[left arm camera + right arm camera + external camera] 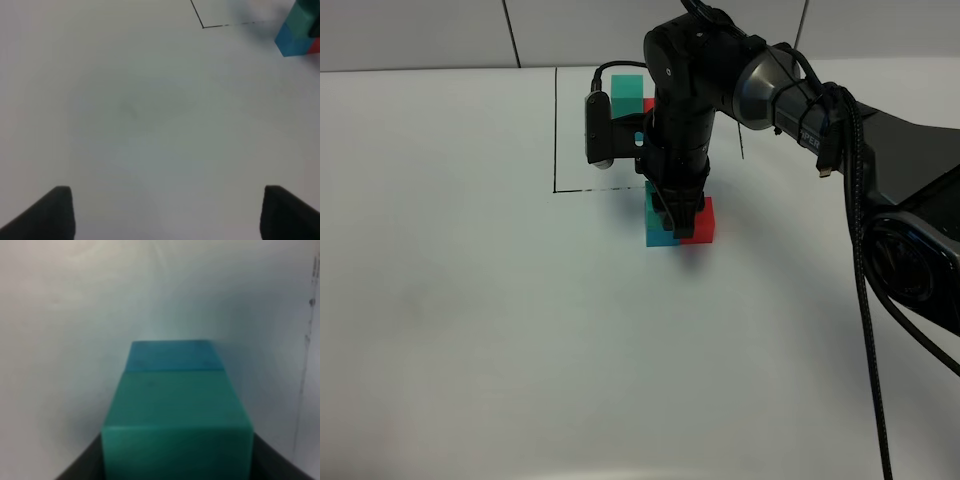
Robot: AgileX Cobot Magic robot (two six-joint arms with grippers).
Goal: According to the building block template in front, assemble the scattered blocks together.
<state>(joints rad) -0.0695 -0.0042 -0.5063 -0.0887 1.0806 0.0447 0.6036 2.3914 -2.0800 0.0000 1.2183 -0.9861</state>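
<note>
The template sits inside a thin black outline (554, 130) at the back, mostly hidden by my right arm; its green cube (626, 93) and a bit of red (649, 103) show. In front of the outline the scattered blocks are together: the green block (653, 195) (177, 425) rests on the blue block (661, 237) (172, 356), with the red block (701, 222) touching alongside. My right gripper (677, 212) points straight down, shut on the green block. My left gripper (165, 215) hangs open over bare table, far from the blocks (295, 40).
The white table (470, 320) spreads wide on the left and front. The right arm's black links and cable (860, 250) cross the right side. The outline's corner (202, 26) shows in the left wrist view.
</note>
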